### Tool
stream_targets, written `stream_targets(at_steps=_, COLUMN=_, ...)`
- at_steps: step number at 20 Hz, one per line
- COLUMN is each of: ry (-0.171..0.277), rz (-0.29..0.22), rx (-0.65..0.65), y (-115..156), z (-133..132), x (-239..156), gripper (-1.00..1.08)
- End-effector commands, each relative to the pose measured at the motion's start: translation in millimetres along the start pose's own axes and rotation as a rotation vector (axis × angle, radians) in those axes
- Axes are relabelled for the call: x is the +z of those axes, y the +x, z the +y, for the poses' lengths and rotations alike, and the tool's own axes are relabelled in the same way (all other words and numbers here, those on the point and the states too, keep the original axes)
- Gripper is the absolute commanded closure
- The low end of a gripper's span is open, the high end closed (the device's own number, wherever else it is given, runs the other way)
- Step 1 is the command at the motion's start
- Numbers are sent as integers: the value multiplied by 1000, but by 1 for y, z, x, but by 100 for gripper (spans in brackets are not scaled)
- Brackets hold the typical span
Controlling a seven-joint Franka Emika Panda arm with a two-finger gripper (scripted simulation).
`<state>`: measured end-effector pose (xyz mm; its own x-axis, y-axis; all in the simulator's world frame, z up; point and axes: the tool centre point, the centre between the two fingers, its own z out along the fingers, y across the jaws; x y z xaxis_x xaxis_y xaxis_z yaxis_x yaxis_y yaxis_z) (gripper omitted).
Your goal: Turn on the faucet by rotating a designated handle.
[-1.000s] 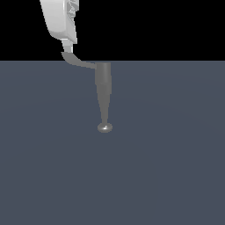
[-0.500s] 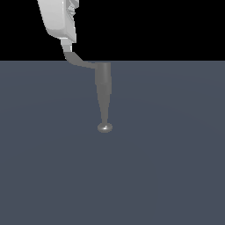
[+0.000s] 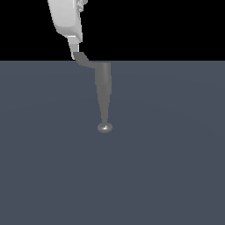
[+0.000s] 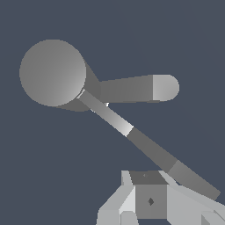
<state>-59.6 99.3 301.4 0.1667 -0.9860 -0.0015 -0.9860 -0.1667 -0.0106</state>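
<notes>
In the exterior view our gripper [image 3: 75, 52] sat furthest toward the exterior view's left, hanging from the top of the frame with its white body upright. We judged it was placed there because a push at the tip of a lever gives the longest arm for turning it. Its lower end met the outer tip of the handle [image 3: 84, 60], touching or nearly so (the contact itself was too small to settle). Whether the fingers stood apart or closed we could not tell, nor whether they had hold of anything; it looked more like a press against the lever than a clamp on it.

Moving rightward, the handle ran as a thin bent strip from that tip into the wide upper end of the faucet [image 3: 104, 90]. The faucet column tapered down to a small shiny knob resting on the grey floor [image 3: 176, 167], near the middle of the view.

In the wrist view the faucet [image 4: 52, 72] appeared end-on as a round disc, with the handle [image 4: 149, 150] as a long bar running from it toward the gripper [image 4: 150, 200], its far end passing just beside the gripper's body. A second, shorter rounded arm also branched from the disc, well clear of us.
</notes>
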Motion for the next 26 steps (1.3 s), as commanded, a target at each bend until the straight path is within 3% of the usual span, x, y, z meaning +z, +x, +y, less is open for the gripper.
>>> stream_targets(at_steps=1, ry=-6, rz=1, rx=12, y=14, z=10, x=1, gripper=108)
stream_targets(at_steps=9, ry=-10, rz=1, rx=12, y=37, z=34, x=2, gripper=108)
stream_targets(at_steps=11, ry=-2, rz=1, rx=3, y=29, z=29, x=0, gripper=108)
stream_targets(at_steps=26, ry=-10, rz=2, rx=12, y=121, z=33, x=2, gripper=108)
